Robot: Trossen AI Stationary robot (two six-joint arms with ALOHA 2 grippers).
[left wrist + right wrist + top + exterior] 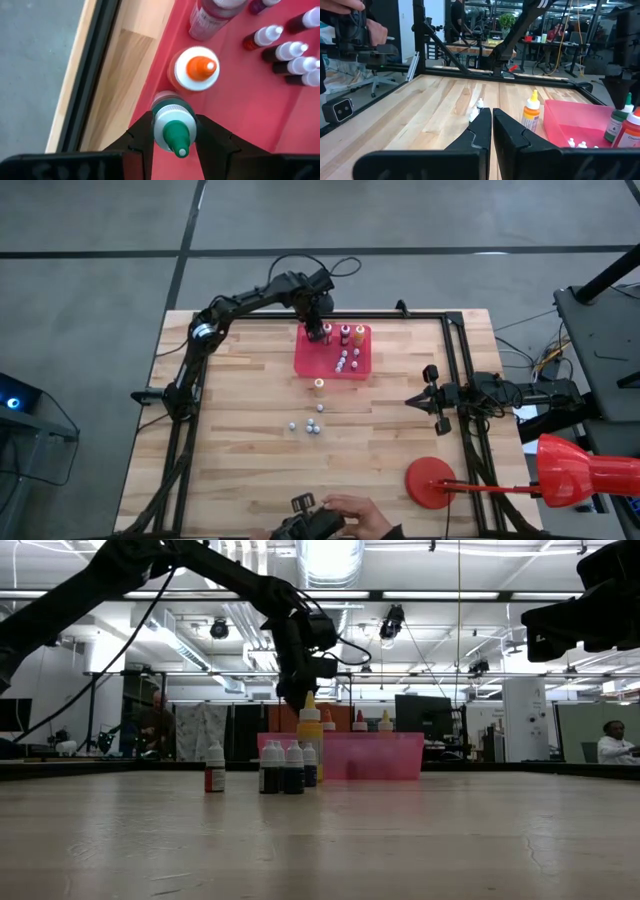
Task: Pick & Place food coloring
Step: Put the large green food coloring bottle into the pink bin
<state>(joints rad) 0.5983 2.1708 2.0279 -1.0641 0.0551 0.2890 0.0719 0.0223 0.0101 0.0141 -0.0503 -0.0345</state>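
Food coloring bottles are sitting in two groups on the wooden table (240,440). Nearest, at the near edge of the table, a person's hand (355,515) is resting on a dark device (310,520), and a red lamp (560,470) is leaning in at the near right corner.

Farther in, near the middle of the table, a small cluster of tiny bottles (312,425) with pale caps is standing apart from the tray. Just beyond them a taller yellow-orange bottle (319,385) is standing upright, just outside the near edge of the red tray (305,360).

At the right edge of the table the right gripper (412,400) is waiting, its fingers (482,130) closed together, holding nothing.

Inside the tray, small dark-bodied bottles (292,50) with white caps are standing in rows on the right side, and taller bottles are lining the far side.

At the tray's far left corner the left gripper (174,137) is hanging over the tray, its fingers (137,137) pressing on both sides of a green-capped bottle (172,125). An orange-capped bottle (197,70) is standing just beside it.
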